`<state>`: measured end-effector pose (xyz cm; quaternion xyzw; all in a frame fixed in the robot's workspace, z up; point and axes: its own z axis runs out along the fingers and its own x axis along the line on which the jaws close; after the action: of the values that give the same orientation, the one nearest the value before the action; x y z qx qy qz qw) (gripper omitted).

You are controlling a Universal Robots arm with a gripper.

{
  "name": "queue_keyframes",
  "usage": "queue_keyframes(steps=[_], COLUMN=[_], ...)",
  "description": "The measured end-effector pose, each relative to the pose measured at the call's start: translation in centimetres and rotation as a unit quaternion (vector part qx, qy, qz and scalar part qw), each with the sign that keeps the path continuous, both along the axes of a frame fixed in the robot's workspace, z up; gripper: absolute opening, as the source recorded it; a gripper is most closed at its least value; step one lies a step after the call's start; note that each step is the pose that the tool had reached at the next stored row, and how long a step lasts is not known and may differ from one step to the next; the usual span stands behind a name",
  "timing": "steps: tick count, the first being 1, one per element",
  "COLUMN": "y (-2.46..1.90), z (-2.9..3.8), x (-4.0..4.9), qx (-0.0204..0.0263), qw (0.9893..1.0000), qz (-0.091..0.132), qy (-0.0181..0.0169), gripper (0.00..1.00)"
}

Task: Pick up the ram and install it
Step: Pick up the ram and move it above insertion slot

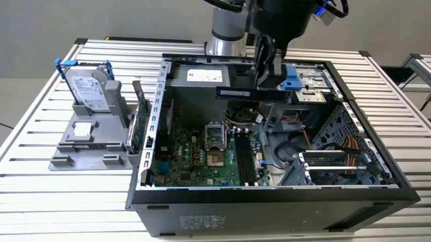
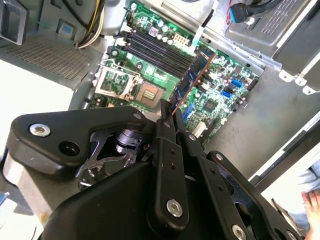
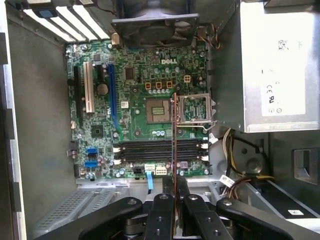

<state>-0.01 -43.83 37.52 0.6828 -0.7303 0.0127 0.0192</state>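
The ram (image 1: 251,94) is a long dark blue stick held level above the open computer case (image 1: 156,126), over its back part near the power supply. My gripper (image 1: 268,86) is shut on it near its middle from above. In the second wrist view the ram (image 2: 194,75) reaches out from the gripper (image 2: 167,109) over the green motherboard (image 2: 220,95). In the first wrist view the ram (image 3: 174,130) shows edge-on, rising from the gripper (image 3: 174,184) and crossing the black memory slots (image 3: 150,149). The memory slots (image 1: 244,159) lie well below the stick.
A silver hard drive with blue clips (image 1: 90,86) stands on a grey rack (image 1: 88,146) at the exterior view's left, with a green card (image 1: 137,126) beside it. Inside the case are the power supply (image 3: 272,65), the CPU socket (image 3: 157,108), a fan (image 3: 150,22) and cable bundles (image 3: 237,170).
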Motion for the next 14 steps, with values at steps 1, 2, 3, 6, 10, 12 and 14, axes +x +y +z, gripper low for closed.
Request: queue_keyframes(steps=[1, 2, 3, 6, 10, 12, 14], y=[0.01, 0.02, 0.02, 0.03, 0.03, 0.03, 0.03], z=[0.00, 0.00, 0.00, 0.00, 0.00, 0.00, 0.00], x=[0.09, 0.18, 0.26, 0.44, 0.65, 0.74, 0.81], qx=[0.0000, 0.0000, 0.0000, 0.0000, 0.0000, 0.0000, 0.0000], qw=[1.0000, 1.0000, 1.0000, 1.0000, 1.0000, 1.0000, 1.0000], qz=[0.000, 0.000, 0.000, 0.000, 0.000, 0.000, 0.000], qy=[0.0000, 0.0000, 0.0000, 0.0000, 0.0000, 0.0000, 0.0000], gripper=[0.00, 0.00, 0.00, 0.00, 0.00, 0.00, 0.00])
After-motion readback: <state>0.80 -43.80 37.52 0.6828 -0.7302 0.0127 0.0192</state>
